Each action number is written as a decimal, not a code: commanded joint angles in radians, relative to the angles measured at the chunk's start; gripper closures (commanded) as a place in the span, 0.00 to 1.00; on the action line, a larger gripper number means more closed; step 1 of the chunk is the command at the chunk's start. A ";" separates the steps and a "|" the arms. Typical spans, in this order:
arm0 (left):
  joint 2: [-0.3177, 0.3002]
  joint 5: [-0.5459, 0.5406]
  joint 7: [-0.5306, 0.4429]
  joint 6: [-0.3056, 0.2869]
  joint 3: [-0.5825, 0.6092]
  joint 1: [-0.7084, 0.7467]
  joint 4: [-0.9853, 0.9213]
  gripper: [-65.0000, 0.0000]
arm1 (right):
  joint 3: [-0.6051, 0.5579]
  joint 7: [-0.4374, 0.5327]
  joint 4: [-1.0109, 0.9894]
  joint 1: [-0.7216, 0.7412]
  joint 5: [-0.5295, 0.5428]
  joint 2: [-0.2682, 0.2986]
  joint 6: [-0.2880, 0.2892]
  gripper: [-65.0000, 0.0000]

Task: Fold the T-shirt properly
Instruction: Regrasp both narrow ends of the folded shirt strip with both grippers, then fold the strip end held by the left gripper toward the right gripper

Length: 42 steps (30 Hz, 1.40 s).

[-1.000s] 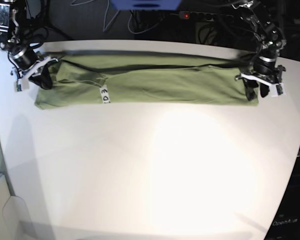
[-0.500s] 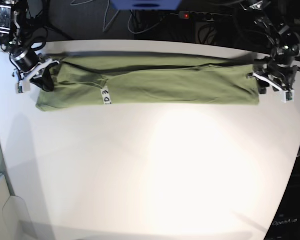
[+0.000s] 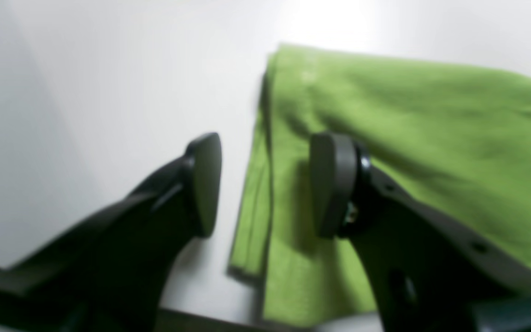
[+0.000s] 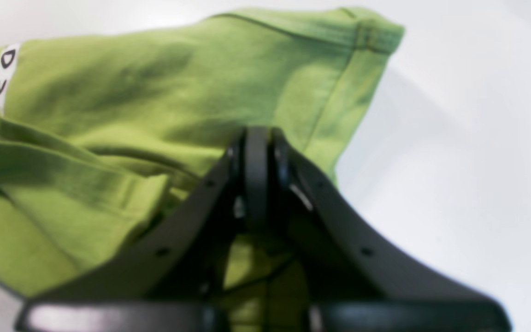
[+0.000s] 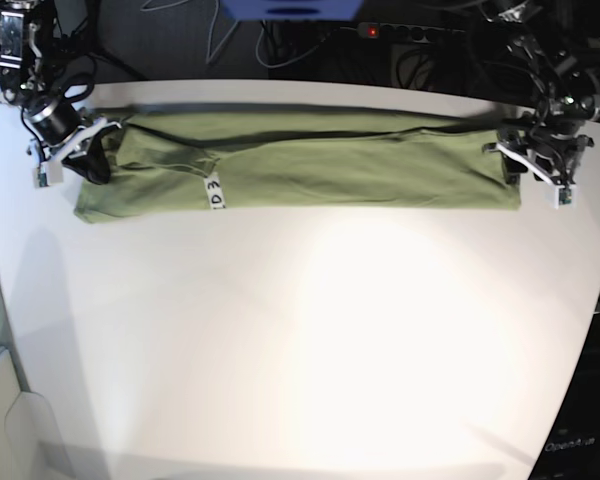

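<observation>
Cloth: one T-shirt (image 5: 310, 170); right claw (image 4: 257, 138) clenched on it, left claw (image 3: 265, 184) released.

my left gripper (image 3: 265, 184) is partly open, pointing toward 12 o'clock. right gripper (image 4: 257, 175) is pinched tight, both pads pressed together.

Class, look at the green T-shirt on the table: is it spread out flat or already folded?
Folded. The T-shirt lies as a long narrow band across the table, with stacked layers showing at its end.
</observation>
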 commanded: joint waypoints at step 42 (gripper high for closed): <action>0.025 0.001 0.164 -0.101 0.108 -0.051 0.180 0.98 | -0.060 -0.023 0.008 0.034 -0.007 0.032 0.001 0.99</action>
